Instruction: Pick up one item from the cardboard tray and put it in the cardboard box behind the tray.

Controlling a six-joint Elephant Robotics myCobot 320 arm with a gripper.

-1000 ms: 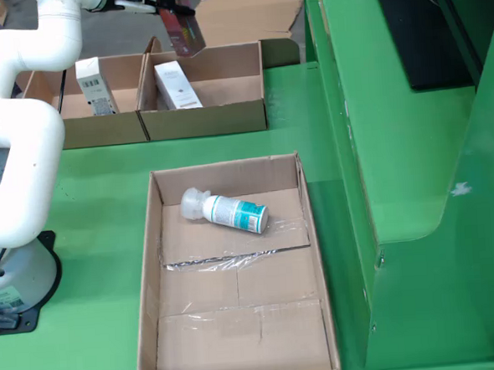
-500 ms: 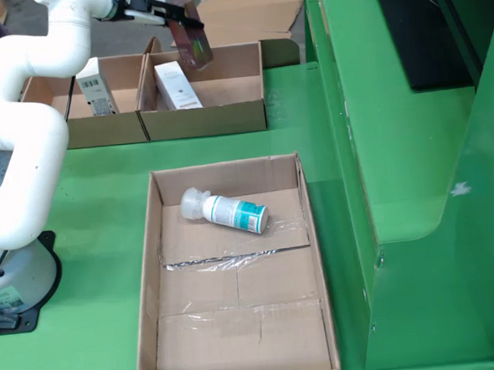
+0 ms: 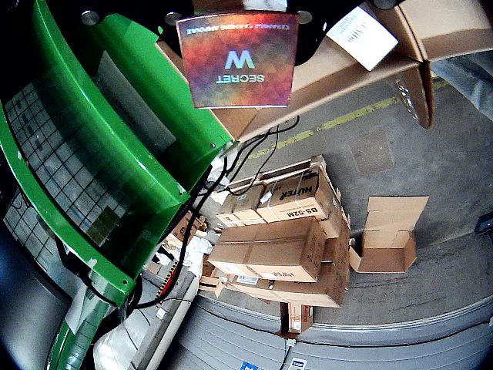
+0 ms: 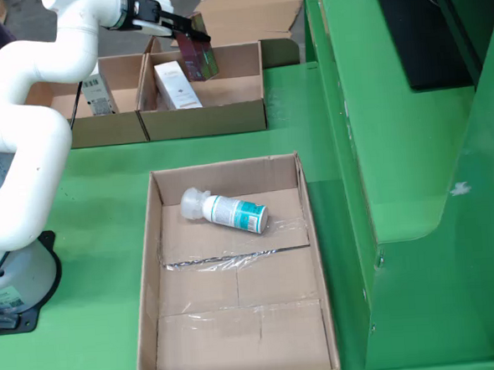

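Overhead, the hand grips one packet; one bottle lies in the tray; two boxes behind.

A green table fills the fixed view, with a raised green housing along its right side carrying a dark panel. In the wrist view, beyond the housing lies a grey concrete floor with a faded yellow line. A stack of shipping cartons stands on the floor, an open carton just right of the stack, and black cables trail from the housing toward it.
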